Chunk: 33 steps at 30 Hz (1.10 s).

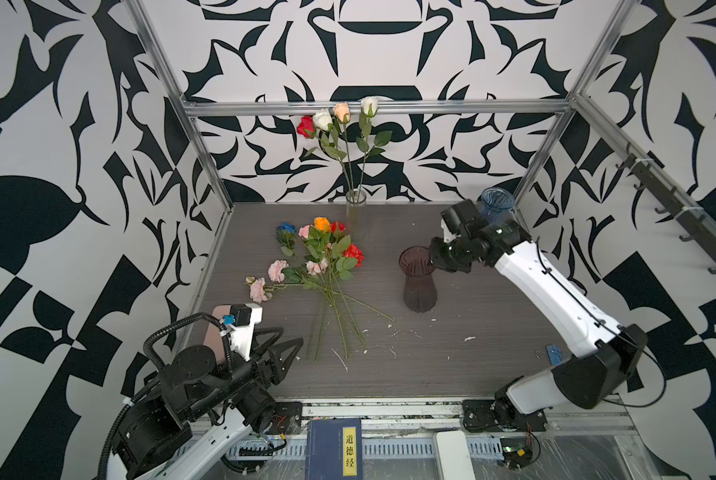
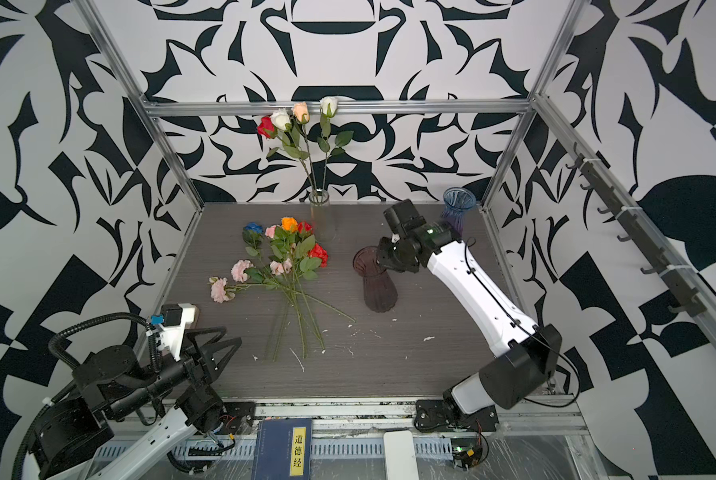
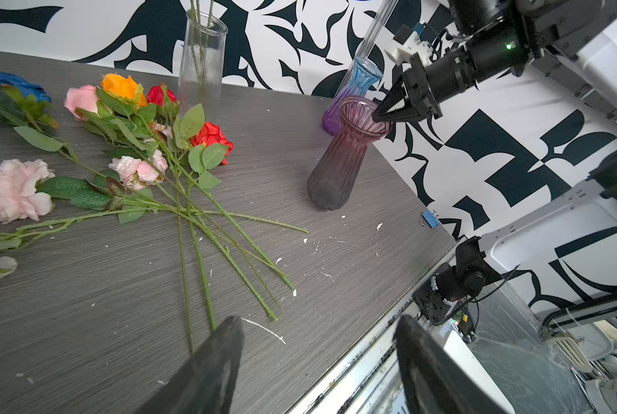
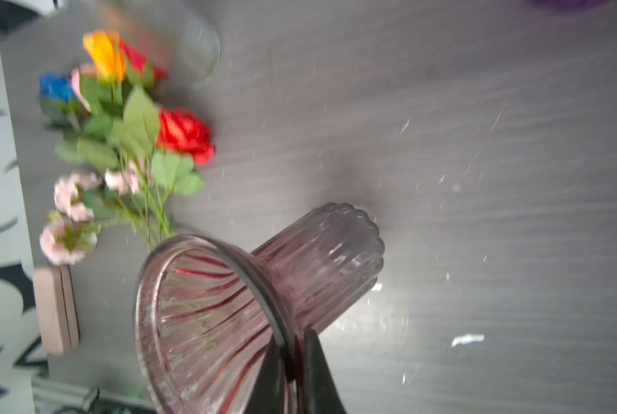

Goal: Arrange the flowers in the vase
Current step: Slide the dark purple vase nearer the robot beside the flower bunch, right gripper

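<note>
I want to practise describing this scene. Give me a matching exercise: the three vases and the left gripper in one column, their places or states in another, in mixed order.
Column one:
1. clear vase
2. plum vase
3. blue vase
4. left gripper

Column two:
a. stands in the back right corner
b. open, holding nothing
c. holds four roses
d. rim pinched by the right gripper

Pairs: 1-c, 2-d, 3-a, 4-b.

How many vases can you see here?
3: a clear vase at the back holding roses, a blue vase in the back right corner, and a purple vase mid-table, rim pinched by the right fingers.
</note>
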Each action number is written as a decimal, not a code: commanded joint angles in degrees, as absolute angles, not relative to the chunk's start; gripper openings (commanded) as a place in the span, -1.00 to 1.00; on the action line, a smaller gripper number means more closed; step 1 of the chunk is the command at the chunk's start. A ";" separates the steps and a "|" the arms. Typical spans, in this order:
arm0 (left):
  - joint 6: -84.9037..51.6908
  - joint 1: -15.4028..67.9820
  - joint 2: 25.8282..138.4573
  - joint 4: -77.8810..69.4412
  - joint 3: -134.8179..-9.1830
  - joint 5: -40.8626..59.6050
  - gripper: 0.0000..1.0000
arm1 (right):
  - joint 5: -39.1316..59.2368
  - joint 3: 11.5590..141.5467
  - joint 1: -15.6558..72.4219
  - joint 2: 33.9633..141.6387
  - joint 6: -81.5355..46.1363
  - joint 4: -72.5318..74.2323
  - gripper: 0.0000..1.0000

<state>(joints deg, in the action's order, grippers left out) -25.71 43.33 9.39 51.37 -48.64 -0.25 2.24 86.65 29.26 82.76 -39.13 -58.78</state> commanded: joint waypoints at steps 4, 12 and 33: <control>-25.37 43.02 10.09 51.06 -48.25 0.96 0.43 | -1.52 81.29 35.89 76.18 -44.88 -52.14 -1.00; -25.26 42.81 10.29 51.11 -48.26 1.12 0.43 | -1.62 77.64 36.48 75.17 -45.28 -50.62 -1.00; -25.23 42.63 10.48 51.11 -48.25 1.05 0.43 | 4.41 74.09 38.32 79.05 -48.19 -41.97 -1.00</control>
